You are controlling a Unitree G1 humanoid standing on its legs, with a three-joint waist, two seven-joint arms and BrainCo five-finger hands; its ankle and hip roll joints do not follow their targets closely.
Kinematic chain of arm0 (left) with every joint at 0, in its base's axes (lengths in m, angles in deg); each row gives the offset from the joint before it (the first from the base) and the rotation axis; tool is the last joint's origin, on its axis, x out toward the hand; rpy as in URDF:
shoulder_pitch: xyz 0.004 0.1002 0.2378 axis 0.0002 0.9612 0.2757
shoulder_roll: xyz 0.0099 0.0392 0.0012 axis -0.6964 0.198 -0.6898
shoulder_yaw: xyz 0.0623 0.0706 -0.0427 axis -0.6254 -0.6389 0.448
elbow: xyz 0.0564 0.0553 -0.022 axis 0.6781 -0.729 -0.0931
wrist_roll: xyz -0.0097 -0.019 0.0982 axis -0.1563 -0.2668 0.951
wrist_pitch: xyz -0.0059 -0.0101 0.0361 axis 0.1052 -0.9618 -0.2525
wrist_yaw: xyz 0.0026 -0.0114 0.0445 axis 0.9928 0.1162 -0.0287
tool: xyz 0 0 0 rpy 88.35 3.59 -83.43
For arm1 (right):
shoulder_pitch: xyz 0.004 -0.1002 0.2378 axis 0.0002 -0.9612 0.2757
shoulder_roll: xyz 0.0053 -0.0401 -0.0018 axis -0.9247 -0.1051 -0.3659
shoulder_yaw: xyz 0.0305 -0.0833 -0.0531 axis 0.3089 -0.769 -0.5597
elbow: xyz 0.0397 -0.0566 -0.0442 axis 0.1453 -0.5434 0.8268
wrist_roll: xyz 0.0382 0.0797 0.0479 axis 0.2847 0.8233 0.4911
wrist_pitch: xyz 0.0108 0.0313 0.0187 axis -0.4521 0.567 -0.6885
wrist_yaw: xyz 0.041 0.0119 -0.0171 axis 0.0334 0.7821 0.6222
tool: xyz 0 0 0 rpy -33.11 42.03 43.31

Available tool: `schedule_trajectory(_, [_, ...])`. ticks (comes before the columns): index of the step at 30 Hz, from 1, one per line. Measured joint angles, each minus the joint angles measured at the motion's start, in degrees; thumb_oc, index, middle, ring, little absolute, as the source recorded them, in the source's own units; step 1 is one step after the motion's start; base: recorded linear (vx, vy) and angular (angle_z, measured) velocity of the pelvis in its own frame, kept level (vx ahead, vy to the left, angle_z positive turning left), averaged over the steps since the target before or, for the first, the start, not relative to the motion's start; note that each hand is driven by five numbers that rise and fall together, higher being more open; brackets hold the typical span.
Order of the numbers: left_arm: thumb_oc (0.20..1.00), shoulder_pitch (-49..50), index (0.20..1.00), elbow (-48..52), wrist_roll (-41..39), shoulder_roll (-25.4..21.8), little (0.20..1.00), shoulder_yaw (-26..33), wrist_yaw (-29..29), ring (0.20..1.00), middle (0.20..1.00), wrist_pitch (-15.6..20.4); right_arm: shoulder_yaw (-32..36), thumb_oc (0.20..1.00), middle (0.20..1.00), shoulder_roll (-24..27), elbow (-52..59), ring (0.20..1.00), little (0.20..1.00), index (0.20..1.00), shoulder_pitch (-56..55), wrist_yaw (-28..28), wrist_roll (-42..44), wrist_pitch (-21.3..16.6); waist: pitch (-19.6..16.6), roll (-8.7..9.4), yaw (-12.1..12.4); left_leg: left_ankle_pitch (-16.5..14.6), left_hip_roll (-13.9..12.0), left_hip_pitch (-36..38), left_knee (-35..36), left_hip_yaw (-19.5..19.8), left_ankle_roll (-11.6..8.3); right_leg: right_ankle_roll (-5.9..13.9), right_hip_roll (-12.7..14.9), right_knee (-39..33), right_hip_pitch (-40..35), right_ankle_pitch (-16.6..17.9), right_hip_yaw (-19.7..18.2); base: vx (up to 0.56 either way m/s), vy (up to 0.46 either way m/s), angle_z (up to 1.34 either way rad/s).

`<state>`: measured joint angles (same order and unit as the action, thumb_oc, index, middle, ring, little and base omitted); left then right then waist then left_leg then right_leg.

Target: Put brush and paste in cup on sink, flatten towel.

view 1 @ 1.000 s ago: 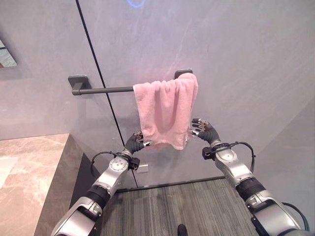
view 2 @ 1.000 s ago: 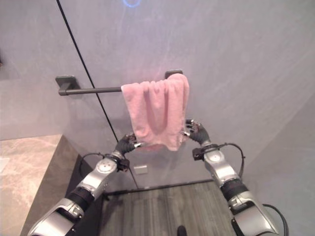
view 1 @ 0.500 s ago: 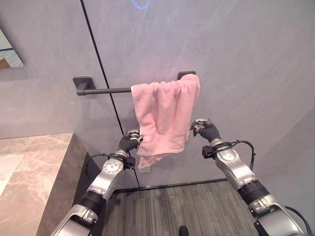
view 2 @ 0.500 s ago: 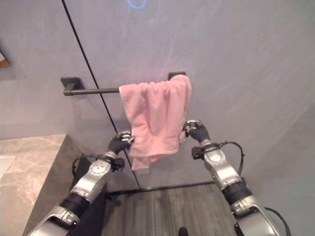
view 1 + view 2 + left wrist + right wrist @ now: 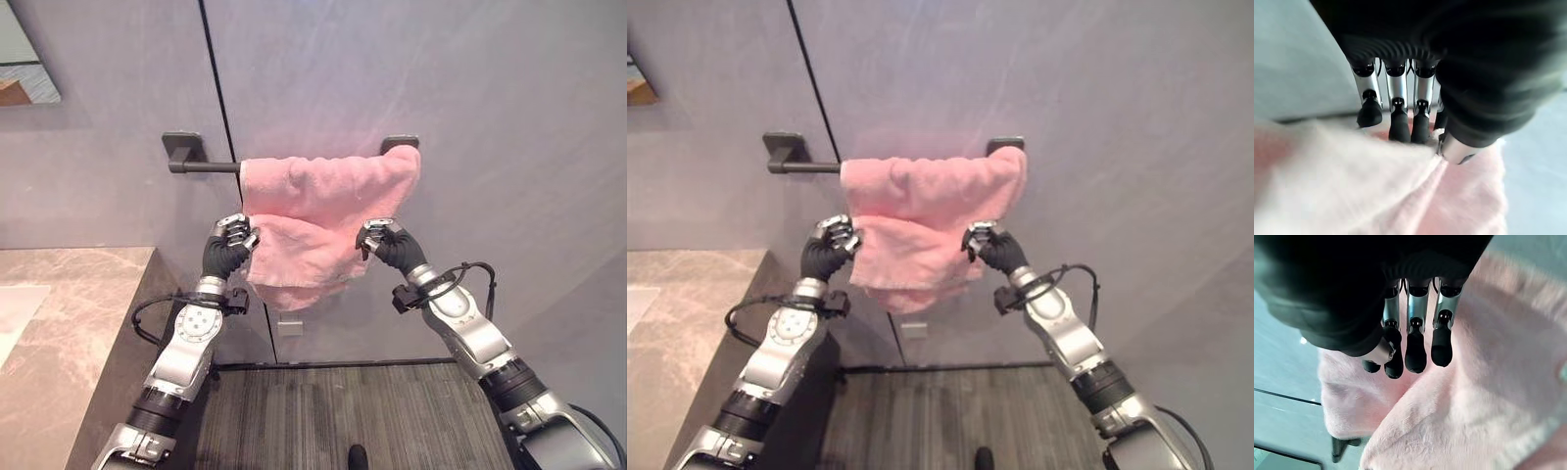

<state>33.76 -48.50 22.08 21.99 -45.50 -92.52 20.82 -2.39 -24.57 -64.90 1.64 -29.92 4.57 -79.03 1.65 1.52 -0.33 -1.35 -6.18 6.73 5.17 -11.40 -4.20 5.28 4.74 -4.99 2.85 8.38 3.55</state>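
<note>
A pink towel (image 5: 323, 215) hangs over the right part of a dark wall bar (image 5: 206, 166), bunched and lifted at its lower half. My left hand (image 5: 227, 253) pinches the towel's left edge, its fingers (image 5: 1396, 122) and thumb curled on the cloth. At the towel's right edge my right hand (image 5: 387, 245) also grips the cloth, with its fingers (image 5: 1413, 350) closed on the pink pile. Both hands hold their edges raised to about mid-height of the towel (image 5: 921, 225).
A marble counter (image 5: 59, 313) lies at the lower left. A black vertical seam (image 5: 235, 147) runs down the grey wall behind the bar. A small white plate (image 5: 289, 325) sits low on the wall. Dark striped flooring (image 5: 343, 411) lies below.
Both hands have risen with the towel's lower edges, folding its lower half upward. The left hand has pulled its edge to the left, widening the towel. The camera has shifted.
</note>
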Motion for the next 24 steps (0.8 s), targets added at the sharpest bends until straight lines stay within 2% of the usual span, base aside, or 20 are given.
schedule_trajectory(5, [0.200,1.3,0.200,-4.6,-0.7,1.1,0.200,0.0,-0.8,0.200,0.200,0.1,-3.8,0.200,0.200,-2.9,-6.2,0.200,0.200,0.200,1.0,-0.2,0.1,0.8,0.2,0.61,1.2,0.1,0.1,-1.2,0.0,0.1,-0.13,0.02,0.1,0.0,1.1,0.1,0.1,0.00,0.000,0.00])
schedule_trajectory(7, [0.200,1.3,0.200,-9.5,-0.7,1.5,0.200,-0.5,-1.3,0.200,0.200,-0.1,-5.0,0.200,0.200,-4.9,-9.4,0.200,0.200,0.200,1.7,-0.4,0.6,1.4,0.3,0.80,1.3,0.1,0.0,-1.4,0.0,0.2,-0.19,-0.02,0.0,0.0,1.2,0.1,0.2,0.00,0.000,0.00])
schedule_trajectory(12, [0.200,1.1,0.200,-13.0,-0.5,1.5,0.200,-0.6,-1.8,0.200,0.200,-1.1,-5.8,0.200,0.200,-6.4,-9.9,0.200,0.200,0.200,2.4,-1.5,0.5,1.8,0.4,1.05,1.4,0.2,0.0,-2.1,0.0,0.1,-0.27,-0.04,0.0,0.0,2.1,0.1,0.2,0.01,0.007,0.00])
schedule_trajectory(17, [0.200,0.9,0.200,-10.5,-0.5,1.3,0.200,-0.4,-2.1,0.200,0.200,-1.2,-5.6,0.200,0.200,-4.7,-2.6,0.200,0.200,0.200,2.9,-1.6,-0.1,1.7,0.4,1.03,1.2,0.2,0.0,-1.9,0.0,0.0,-0.27,-0.03,0.0,0.0,1.9,0.1,0.2,0.04,0.009,-0.01])
schedule_trajectory(24, [0.200,1.2,0.200,4.0,-2.1,1.2,0.200,1.5,-2.1,0.200,0.200,-0.6,-1.3,0.200,0.200,-3.4,11.3,0.200,0.200,0.200,1.6,-1.6,-0.1,0.5,0.8,1.07,1.0,0.1,0.0,-0.9,0.0,-0.1,-0.24,0.12,0.0,0.0,0.9,-0.1,0.1,0.01,0.003,0.00])
